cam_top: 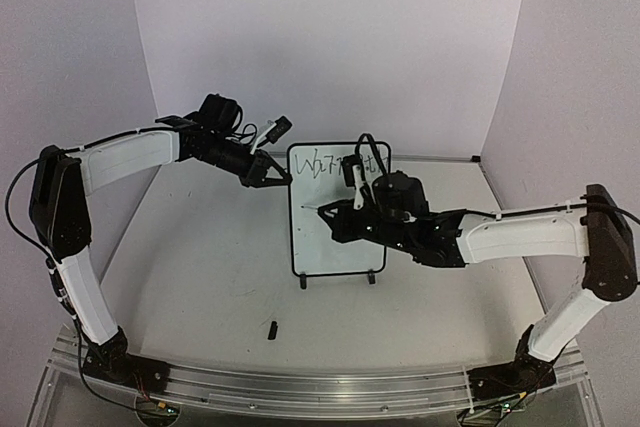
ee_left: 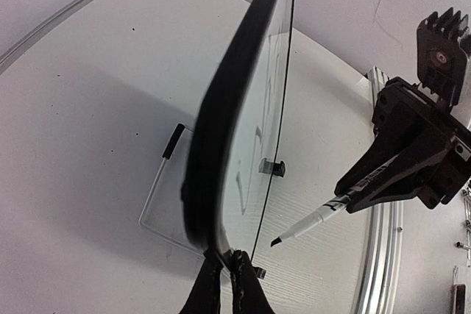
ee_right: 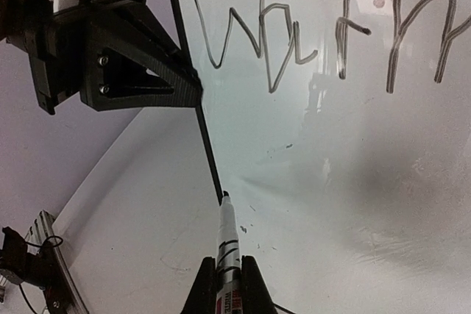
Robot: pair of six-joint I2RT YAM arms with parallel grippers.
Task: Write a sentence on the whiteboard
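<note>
Whiteboard (cam_top: 312, 247): small, rectangular, glossy white, with a thin black frame and rounded corners. It stands upright on two little black feet on the white table (cam_top: 200, 277), its face turned toward the arm bases.

Left gripper (ee_left: 227, 286): jaws drawn narrow, pinching the whiteboard's black frame front and back. In the top view the grip sits on the whiteboard's upper left edge.

Right gripper (ee_right: 228, 288): in front of the whiteboard's face, jaws clamped on a white marker with black bands and a dark tip (ee_right: 227, 237). The tip points at the whiteboard's left side, just beside the frame and below the writing. Cannot tell whether the tip touches; the left wrist view shows it just beside the glossy face.

Sentence (ee_right: 342, 34): thin dark handwritten strokes in one line along the top of the whiteboard, starting with a "W" near the upper left corner. The later letters are unclear.

Other: a short black object (cam_top: 272, 328) lies on the table in front of the whiteboard, toward its left foot and well apart from both grippers. An aluminium rail (cam_top: 330, 387) runs along the table edge in front of the whiteboard.
</note>
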